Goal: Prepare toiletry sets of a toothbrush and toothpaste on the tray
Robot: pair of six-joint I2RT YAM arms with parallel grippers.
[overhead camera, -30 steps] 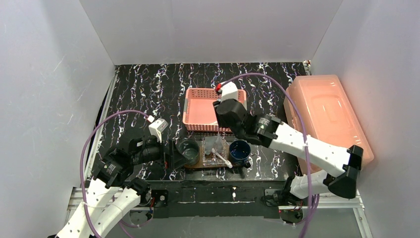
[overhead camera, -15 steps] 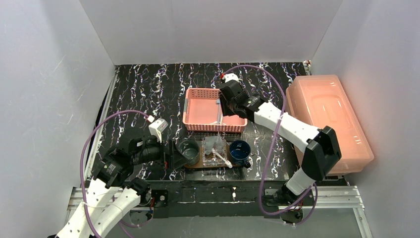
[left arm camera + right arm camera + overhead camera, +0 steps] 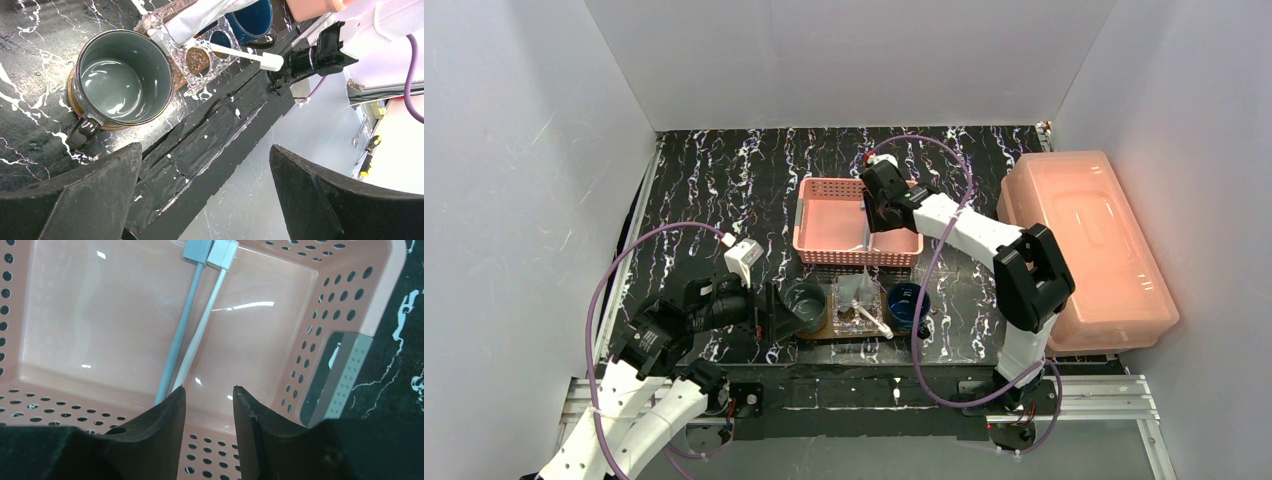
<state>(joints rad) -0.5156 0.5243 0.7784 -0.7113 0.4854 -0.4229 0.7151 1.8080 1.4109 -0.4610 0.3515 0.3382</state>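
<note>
The dark wooden tray [image 3: 826, 328] lies near the front edge and holds a grey mug [image 3: 805, 305], a clear holder [image 3: 860, 300] and a blue mug [image 3: 907, 304]. A white toothbrush [image 3: 871, 320] and a pale toothpaste tube [image 3: 861, 285] rest on the holder. The left wrist view shows the tray's end [image 3: 74, 106], the grey mug [image 3: 122, 80] and the toothbrush [image 3: 240, 51]. My right gripper [image 3: 209, 388] is open and empty, low over the pink basket [image 3: 834, 225], just short of a grey-blue toothbrush [image 3: 182, 330] and a white toothbrush [image 3: 202, 325]. My left gripper [image 3: 205, 150] is open and empty, left of the grey mug.
A large translucent pink lidded box [image 3: 1084, 245] stands along the right side. The basket's perforated walls [image 3: 330, 315] surround my right fingers. The black table edge and metal rail [image 3: 864, 385] run just in front of the tray.
My right arm has lowered its gripper into the pink basket. The left arm has not moved.
</note>
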